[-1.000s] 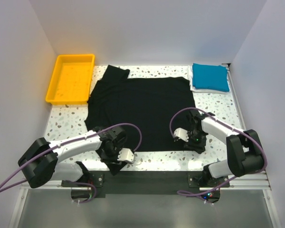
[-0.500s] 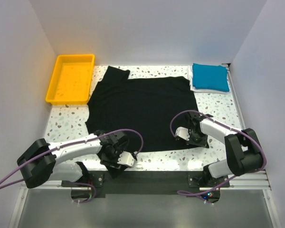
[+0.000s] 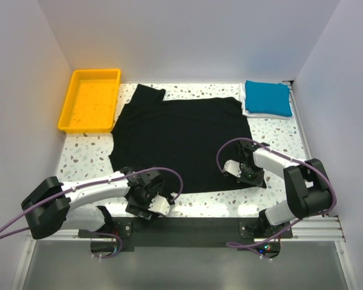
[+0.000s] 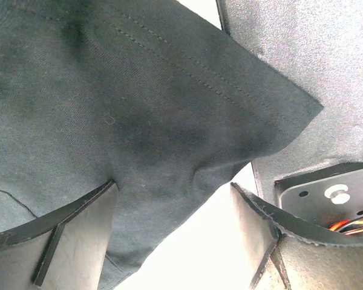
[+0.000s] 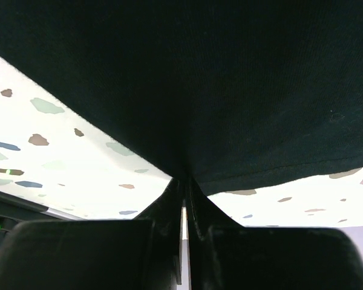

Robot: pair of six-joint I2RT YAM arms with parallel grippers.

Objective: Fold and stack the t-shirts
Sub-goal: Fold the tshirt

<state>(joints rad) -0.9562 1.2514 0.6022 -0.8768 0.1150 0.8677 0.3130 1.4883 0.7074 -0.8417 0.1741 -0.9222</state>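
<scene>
A black t-shirt [image 3: 181, 139] lies spread flat on the speckled table. My left gripper [image 3: 144, 204] is at the shirt's near-left corner by the table's front edge. In the left wrist view it [image 4: 172, 226] is open, with the hemmed shirt corner [image 4: 157, 121] draped against the left finger [image 4: 66, 232] and bare table between the jaws. My right gripper [image 3: 252, 176] is at the shirt's near-right corner. In the right wrist view it [image 5: 184, 190] is shut on the shirt's hem [image 5: 230, 121]. A folded blue t-shirt [image 3: 267, 98] lies at the back right on a white one.
A yellow tray [image 3: 89, 99] stands at the back left. The black mounting rail [image 3: 181, 232] with both arm bases runs along the near edge, and part of it shows in the left wrist view [image 4: 302, 54]. White walls close in the table on three sides.
My left gripper has opened wider at the shirt's corner. My right gripper has shifted a little away from the front edge with the hem held.
</scene>
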